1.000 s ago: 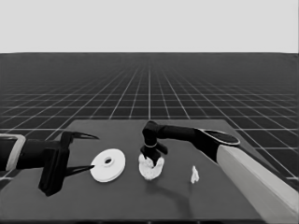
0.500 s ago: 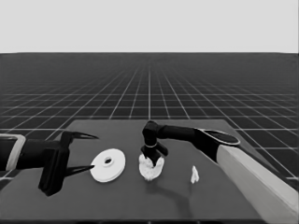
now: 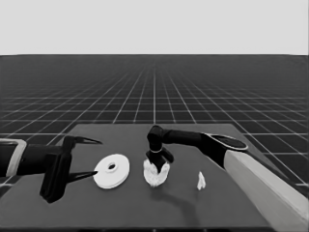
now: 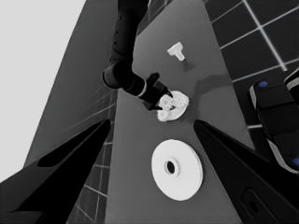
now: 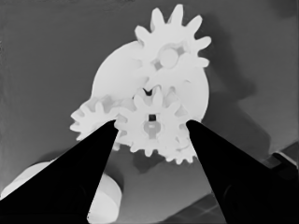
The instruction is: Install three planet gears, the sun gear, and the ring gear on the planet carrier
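Right gripper [image 3: 157, 166] is spread wide around a gear [image 5: 152, 122] on the smaller round part [image 3: 155, 175], mid-table (larger round part [image 3: 111, 171] just left). Left gripper [image 3: 86, 158] waits spread at the left end.

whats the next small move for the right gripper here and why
Probably ease the right gripper straight down to seat the centre gear between its open fingers: three gears already sit on the smaller round part, and the larger round part lies beside it, unplaced.

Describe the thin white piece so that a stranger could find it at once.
On the dark table, look past the right gripper, toward the right end. The thin white piece stands there alone, upright and much smaller than the larger round part and the gear cluster.
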You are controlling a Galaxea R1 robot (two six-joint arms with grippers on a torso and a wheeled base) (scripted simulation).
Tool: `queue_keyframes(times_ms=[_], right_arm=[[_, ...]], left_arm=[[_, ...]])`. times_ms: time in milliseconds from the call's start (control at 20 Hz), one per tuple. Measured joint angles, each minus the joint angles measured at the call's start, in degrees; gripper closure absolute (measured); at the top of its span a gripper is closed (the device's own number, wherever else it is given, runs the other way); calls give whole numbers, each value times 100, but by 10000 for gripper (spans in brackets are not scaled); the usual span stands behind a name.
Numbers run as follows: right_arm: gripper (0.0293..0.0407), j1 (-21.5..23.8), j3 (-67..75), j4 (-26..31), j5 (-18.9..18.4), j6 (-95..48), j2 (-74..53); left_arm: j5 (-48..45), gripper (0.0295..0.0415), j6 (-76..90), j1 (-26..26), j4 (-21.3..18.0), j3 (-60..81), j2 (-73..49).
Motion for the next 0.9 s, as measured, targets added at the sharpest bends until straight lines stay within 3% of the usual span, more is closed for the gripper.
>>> queue_keyframes(times_ms=[500, 600, 650, 900], right_arm=[[390, 0, 0, 0, 0, 600, 0], [331, 1, 0, -1, 0, 657, 0], [320, 1, 0, -1, 1, 669, 0], [315, 1, 0, -1, 1, 685, 0]], left_arm=[[0, 326, 0, 0, 0, 0, 0], [0, 326, 0, 0, 0, 0, 0], [0, 326, 0, 0, 0, 0, 0], [0, 326, 0, 0, 0, 0, 0]])
